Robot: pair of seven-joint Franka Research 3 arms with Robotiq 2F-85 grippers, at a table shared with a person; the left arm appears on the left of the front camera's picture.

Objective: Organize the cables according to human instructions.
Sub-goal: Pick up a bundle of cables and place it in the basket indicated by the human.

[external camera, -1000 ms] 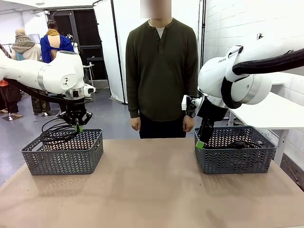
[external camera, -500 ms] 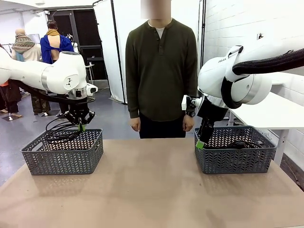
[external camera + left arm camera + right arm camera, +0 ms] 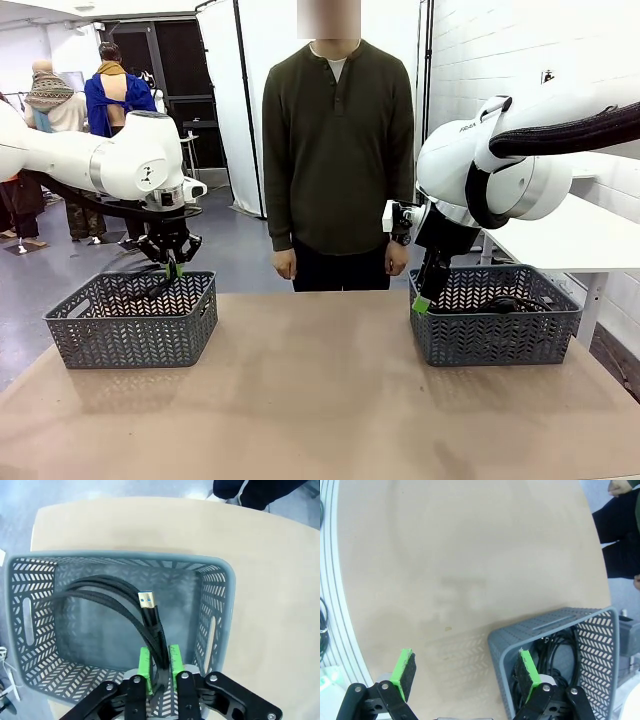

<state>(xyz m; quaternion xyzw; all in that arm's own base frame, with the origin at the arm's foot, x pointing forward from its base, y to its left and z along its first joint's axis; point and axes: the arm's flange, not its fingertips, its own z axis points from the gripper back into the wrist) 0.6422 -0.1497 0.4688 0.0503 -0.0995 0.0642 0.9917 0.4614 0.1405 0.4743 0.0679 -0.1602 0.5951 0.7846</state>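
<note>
Front view first: your left end effector has slid in over the left basket and dropped a touch since a second ago. The black loops that were bulging out past the basket's outer rim have gone down with it — the cable now hangs inside the basket walls. By my read that puts you at the release; the coil looks set to land in the basket rather than over its rim. The human stands behind the bench, between the two baskets, both hands down at the sides and giving no sign right now. Your right end effector hasn't budged over that second, parked at the near left corner of the right basket, where more black cable lies.

Left wrist view: the green pads are clamped narrow on the bundled strands of the cable, directly above the left basket's floor. The plug with its gold tip points straight away from the pads toward the basket's far wall, and the coil's long axis runs from the pads out toward the basket's handle side, loops sweeping round along the floor.

Right wrist view: the right end effector stands wide and empty — one pad over bare bench, the other just inside the right basket's corner, with cords lying loosely tangled inside.
</note>
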